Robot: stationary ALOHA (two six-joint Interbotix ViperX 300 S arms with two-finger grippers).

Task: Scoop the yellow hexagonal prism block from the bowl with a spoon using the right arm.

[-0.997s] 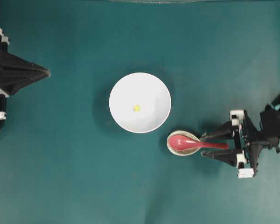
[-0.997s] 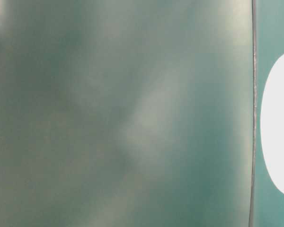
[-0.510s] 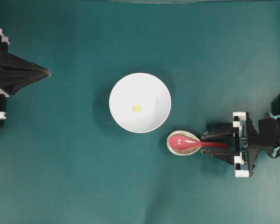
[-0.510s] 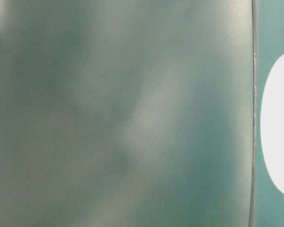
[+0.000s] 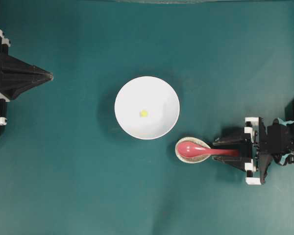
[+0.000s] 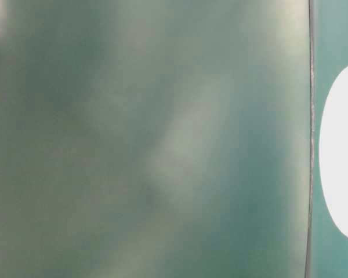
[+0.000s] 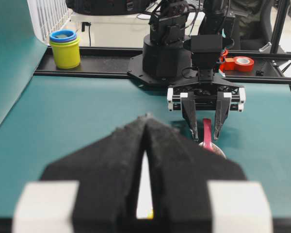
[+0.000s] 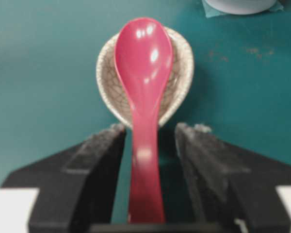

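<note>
Spoon (image 5: pixel 206 150) lengthwise left-right, handle toward open right gripper (image 5: pixel 225 152), scoop leftward.

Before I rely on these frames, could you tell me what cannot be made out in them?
- Table-level view: a blur, the bowl cut off by the right edge.
- Left wrist view: the left gripper hides nearly all the bowl.
- Overhead view: the yellow block is too small to show its shape.
- Right wrist view: bowl cut off at the top.
</note>
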